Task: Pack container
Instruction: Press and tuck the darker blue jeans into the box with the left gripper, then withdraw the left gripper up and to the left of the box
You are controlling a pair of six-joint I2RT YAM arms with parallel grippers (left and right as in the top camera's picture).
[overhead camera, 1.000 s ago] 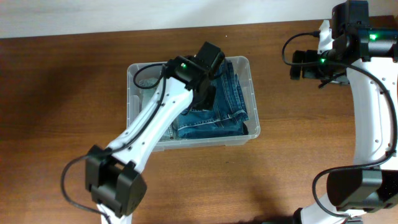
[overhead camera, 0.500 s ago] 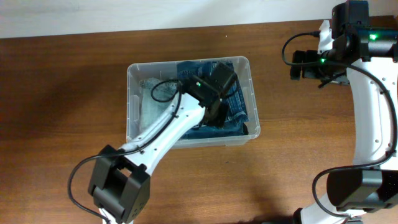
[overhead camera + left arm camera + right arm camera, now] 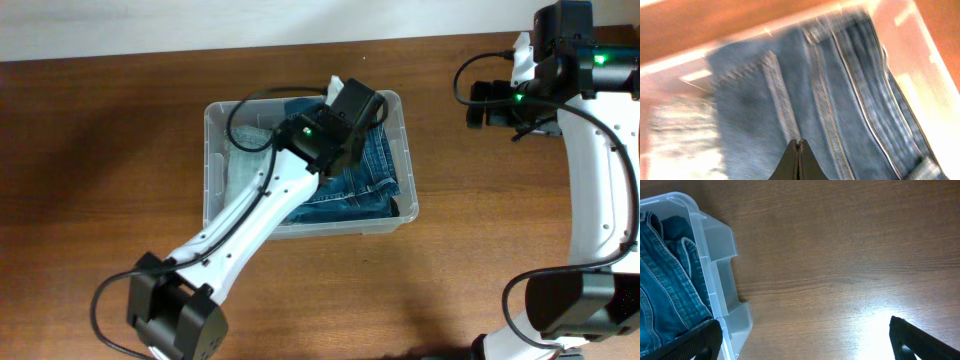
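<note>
As the container (image 3: 212, 180) sat on the desk (image 3: 480, 230) with soft jeans (image 3: 368, 178) inside, my left hand (image 3: 799, 146) hung closed tight and empty above them, my right hand (image 3: 487, 104) spread wide, and I judged its stiff rim the best hold.

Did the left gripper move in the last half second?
Yes. The left gripper slid towards the far wall of the large clear plastic container.

Brown wood-grain worktop (image 3: 100, 150), pale strip (image 3: 200, 20) along its far edge. Folded blue jeans (image 3: 370, 180) with light stitching. Pale crumpled fabric (image 3: 238, 175) just beside them.
</note>
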